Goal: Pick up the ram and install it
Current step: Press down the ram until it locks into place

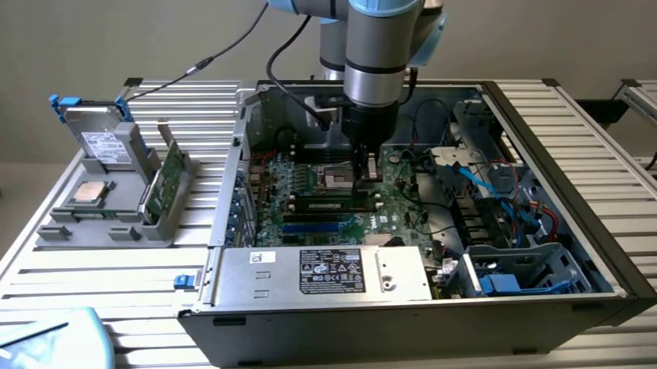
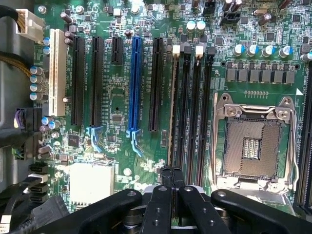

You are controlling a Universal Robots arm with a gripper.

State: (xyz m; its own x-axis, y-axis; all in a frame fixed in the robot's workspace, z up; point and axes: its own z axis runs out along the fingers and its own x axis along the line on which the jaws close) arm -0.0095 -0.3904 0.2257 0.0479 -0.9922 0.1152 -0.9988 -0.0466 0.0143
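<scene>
Black jaws of the gripper (image 2: 171, 181) pressed together, empty, over slim dark-green ram stick (image 2: 172, 105) standing edge-on in black slot, frame centre: apparently seated.

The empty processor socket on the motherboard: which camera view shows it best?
The wrist view: the processor socket lies open from straight above, its metal frame and contact grid plain. The exterior view shows it small, partly behind the gripper.

No wording can be read except the Dell logo on the motherboard. The power supply (image 1: 323, 274), at six o'clock in the computer case (image 1: 575, 231) in the exterior view, carries a black label (image 1: 331, 271) and a small white sticker (image 1: 264, 257), both illegible. At nine o'clock, a hard drive (image 1: 101, 138) wears a pale label, also unreadable.
</scene>
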